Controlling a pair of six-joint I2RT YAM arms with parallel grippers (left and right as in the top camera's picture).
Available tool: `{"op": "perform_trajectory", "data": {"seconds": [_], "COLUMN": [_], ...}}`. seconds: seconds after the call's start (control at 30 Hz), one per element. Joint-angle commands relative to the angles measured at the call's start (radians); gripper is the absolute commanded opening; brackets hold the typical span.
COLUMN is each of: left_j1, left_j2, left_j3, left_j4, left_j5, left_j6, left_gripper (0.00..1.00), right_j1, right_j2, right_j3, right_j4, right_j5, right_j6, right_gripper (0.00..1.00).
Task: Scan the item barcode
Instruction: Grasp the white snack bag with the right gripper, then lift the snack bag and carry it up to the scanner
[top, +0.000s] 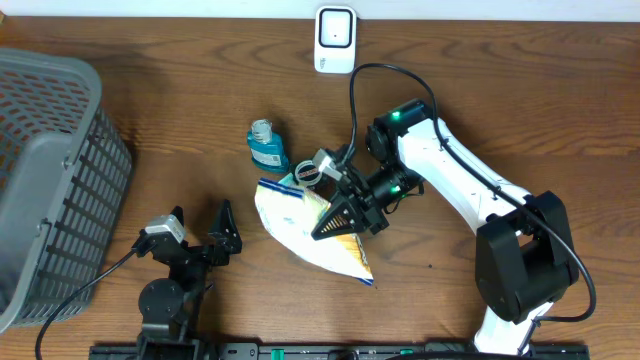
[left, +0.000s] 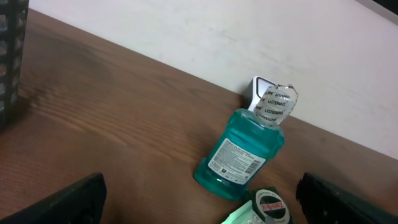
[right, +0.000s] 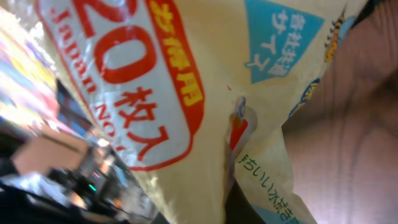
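Left tool (top: 200, 228) spread wide, arm folded; right tool (top: 335, 222) pinched closed, arm extended.

One mouthwash bottle (top: 268, 146), one pack of wiping sheets, one basket (top: 85, 190), one scanner (top: 335, 40), one small round container (top: 310, 172)

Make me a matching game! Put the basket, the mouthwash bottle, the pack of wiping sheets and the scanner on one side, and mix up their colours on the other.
Things:
1. basket
2. mouthwash bottle
3. pack of wiping sheets
4. scanner

Colours:
A. white
B. pale yellow with red writing
C. grey
D. teal

Pairs: 1-C, 2-D, 3-B, 4-A
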Motion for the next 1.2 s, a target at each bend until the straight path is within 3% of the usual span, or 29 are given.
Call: {"op": "perform_trajectory", "data": {"seconds": [0.0, 0.07, 0.27, 0.5, 0.83, 1.0, 1.17], "left_j1": [0.003, 0.003, 0.003, 0.003, 0.003, 0.003, 0.003], "left_j2": [-0.003, -0.003, -0.003, -0.003, -0.003, -0.003, -0.003], "left_j3": [-0.018, -0.018, -0.018, -0.018, -0.018, -0.018, -0.018], "left_j4": [-0.034, -0.034, -0.034, -0.034, -0.034, -0.034, -0.034], "left_j5": [-0.013, -0.013, -0.013, -0.013, -0.013, -0.013, -0.013], "left_j6": [0.001, 0.002, 0.002, 0.001, 0.002, 0.001, 0.001], "left_gripper": [0.98, 0.98, 0.98, 0.98, 0.98, 0.98, 0.98], "right_j1": [-0.005, -0.005, -0.01, -0.027, -0.24, -0.22, -0.218], "right_j2": [-0.019, -0.02, -0.023, -0.105, -0.308, -0.312, -0.322], "right_j3": [-0.005, -0.005, -0.005, -0.071, -0.396, -0.425, -0.422], "right_j4": [-0.001, -0.001, -0.001, -0.001, -0.001, -0.001, -0.001], "right_j5": [-0.13, -0.137, -0.131, -0.106, -0.158, -0.15, -0.125], "right_j6": [0.264, 0.36, 0.45, 0.445, 0.321, 0.272, 0.105], "right_gripper": [0.01, 0.01, 0.01, 0.01, 0.01, 0.01, 0.01]}}
